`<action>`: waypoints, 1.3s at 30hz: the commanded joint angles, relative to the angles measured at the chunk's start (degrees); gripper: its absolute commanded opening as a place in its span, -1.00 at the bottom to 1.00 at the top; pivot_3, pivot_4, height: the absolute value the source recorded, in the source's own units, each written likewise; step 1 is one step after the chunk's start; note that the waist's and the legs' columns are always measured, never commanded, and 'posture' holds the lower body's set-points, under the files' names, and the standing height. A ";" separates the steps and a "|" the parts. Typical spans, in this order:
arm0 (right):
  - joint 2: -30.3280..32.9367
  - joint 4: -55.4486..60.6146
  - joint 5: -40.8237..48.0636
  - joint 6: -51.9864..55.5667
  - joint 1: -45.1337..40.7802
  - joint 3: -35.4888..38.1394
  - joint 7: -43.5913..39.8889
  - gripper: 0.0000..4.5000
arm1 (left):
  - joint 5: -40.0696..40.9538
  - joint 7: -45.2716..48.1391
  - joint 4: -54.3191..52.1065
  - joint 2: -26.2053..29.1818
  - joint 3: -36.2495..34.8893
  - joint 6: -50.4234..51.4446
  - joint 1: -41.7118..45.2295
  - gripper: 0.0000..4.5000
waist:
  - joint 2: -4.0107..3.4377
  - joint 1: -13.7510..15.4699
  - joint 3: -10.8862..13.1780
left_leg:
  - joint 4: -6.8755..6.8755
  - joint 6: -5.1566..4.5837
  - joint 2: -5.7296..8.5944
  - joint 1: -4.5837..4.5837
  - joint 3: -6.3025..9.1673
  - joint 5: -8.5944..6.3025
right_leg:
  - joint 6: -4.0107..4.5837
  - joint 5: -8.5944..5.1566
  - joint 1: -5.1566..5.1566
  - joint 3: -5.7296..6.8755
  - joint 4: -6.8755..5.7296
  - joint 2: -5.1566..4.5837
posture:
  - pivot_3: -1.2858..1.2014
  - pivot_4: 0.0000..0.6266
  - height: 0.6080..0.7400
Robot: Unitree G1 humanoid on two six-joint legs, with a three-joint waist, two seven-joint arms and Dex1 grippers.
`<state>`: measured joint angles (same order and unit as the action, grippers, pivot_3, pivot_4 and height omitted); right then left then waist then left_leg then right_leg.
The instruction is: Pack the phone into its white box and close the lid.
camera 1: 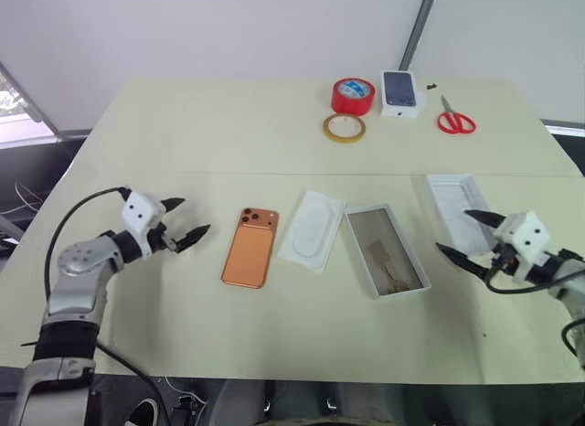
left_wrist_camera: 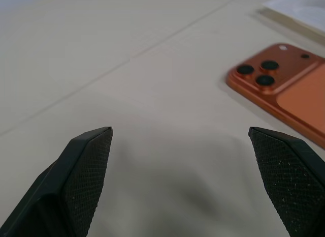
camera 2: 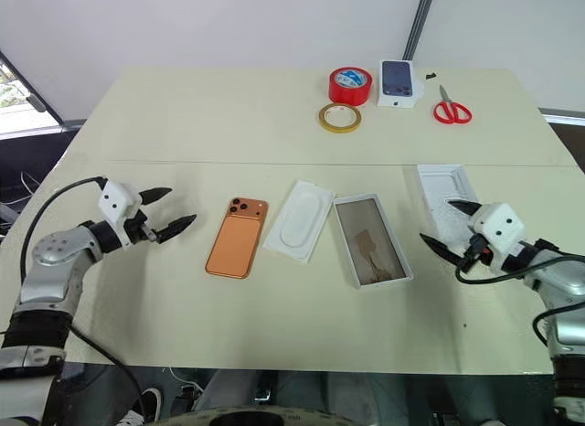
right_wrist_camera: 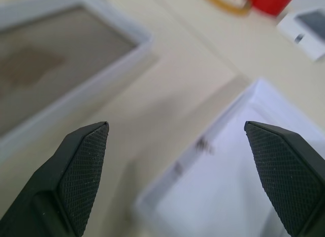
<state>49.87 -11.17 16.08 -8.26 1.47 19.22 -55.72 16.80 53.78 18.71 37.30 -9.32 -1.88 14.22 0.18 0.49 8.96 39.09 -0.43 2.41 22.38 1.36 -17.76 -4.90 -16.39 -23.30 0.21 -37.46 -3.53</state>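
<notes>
Copper-orange phone (camera 1: 249, 247): approach with spread, empty left gripper (camera 1: 187, 222), grip long edges, keep level; right gripper (camera 1: 468, 234) likewise spread, empty.

A lab-like test room: bare pale table (camera 1: 183, 133) against plain white walls (cables (camera 1: 23, 202) trailing at the side).

Bare table (camera 1: 164, 152) lies between the left gripper (camera 1: 186, 220) and the phone (camera 1: 250, 247), with nothing in the way. The insert (camera 1: 312, 229) lies just beside the phone and the white box (camera 1: 385, 250), leaving narrow gaps on either side. The right gripper (camera 1: 468, 232) hovers with fingers spread at the near end of the lid (camera 1: 455, 201); a strip of bare table separates lid and box. Tape rolls (camera 1: 348, 109), a small box (camera 1: 401, 92) and scissors (camera 1: 453, 119) lie well apart at the far edge.
</notes>
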 commanded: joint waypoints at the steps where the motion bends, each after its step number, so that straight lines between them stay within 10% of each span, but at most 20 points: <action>1: 2.09 0.33 2.14 -0.47 1.20 4.55 -1.43 0.99 | 1.04 1.04 -1.50 1.40 -2.79 -3.07 -1.82 1.00 | 0.00 -0.11 0.00 | 0.00 0.00 0.00 0.00 0.00 0.00 | 0.00 0.00 0.00 0.00 0.01 0.00 | 0.03 -0.52 1.00; 39: 4.46 -2.27 3.21 1.37 1.56 8.34 -3.94 0.99 | 3.22 4.11 -5.55 0.29 0.07 -1.15 1.84 1.00 | -0.02 0.15 -0.01 | -0.01 -0.02 -0.02 -0.01 0.00 -0.01 | 0.00 0.00 0.05 0.00 0.06 -0.01 | 0.03 -0.52 1.00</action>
<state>52.98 -13.76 18.77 -6.55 3.11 25.23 -59.94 19.36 58.99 16.11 38.04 -10.09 -5.55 14.83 0.16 0.64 8.95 39.08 -0.46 2.39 22.36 1.36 -17.78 -4.90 -16.39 -23.24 0.21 -37.40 -3.55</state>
